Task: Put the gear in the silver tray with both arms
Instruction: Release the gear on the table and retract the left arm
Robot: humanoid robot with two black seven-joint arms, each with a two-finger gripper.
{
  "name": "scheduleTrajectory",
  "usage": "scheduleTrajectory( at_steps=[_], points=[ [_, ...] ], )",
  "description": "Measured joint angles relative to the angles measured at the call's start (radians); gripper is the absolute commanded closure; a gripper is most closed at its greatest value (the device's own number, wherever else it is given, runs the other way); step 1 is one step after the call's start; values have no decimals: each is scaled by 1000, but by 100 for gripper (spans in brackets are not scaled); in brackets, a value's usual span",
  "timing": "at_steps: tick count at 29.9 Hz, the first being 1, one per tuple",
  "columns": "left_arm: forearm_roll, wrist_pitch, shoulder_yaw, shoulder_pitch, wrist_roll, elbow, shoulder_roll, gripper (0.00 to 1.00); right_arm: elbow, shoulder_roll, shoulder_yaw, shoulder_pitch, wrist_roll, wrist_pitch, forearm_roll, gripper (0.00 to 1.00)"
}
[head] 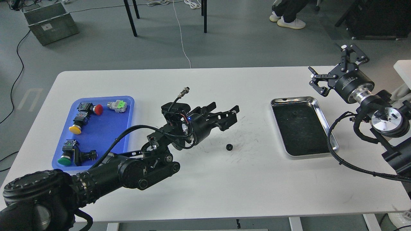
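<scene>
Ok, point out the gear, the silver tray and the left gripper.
gear (229, 147), head view, on its toothed body, lying on the table.
silver tray (322, 113), head view, on its shiny right rim.
left gripper (230, 113), head view, midway between its spread fingertips.

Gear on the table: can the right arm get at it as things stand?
Probably yes. The gear lies alone on bare table, the left gripper raised clear; the open right gripper must cross the silver tray.
</scene>
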Motion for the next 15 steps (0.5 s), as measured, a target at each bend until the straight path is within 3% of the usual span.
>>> scheduleTrajectory(
  at_steps=[5,11,15],
  points=[
    [-181,1,-135,-14,2,-61,35,2,90,-4,-21,27,-5,-51,-20,5],
    [-501,77,-362,-17,27,-148,156,2,139,6,-81,132,-20,-114,-143,5],
    [-759,80,-410,-17,30,-160,271,2,152,11,-193,236,-46,-134,-199,5]
  ],
)
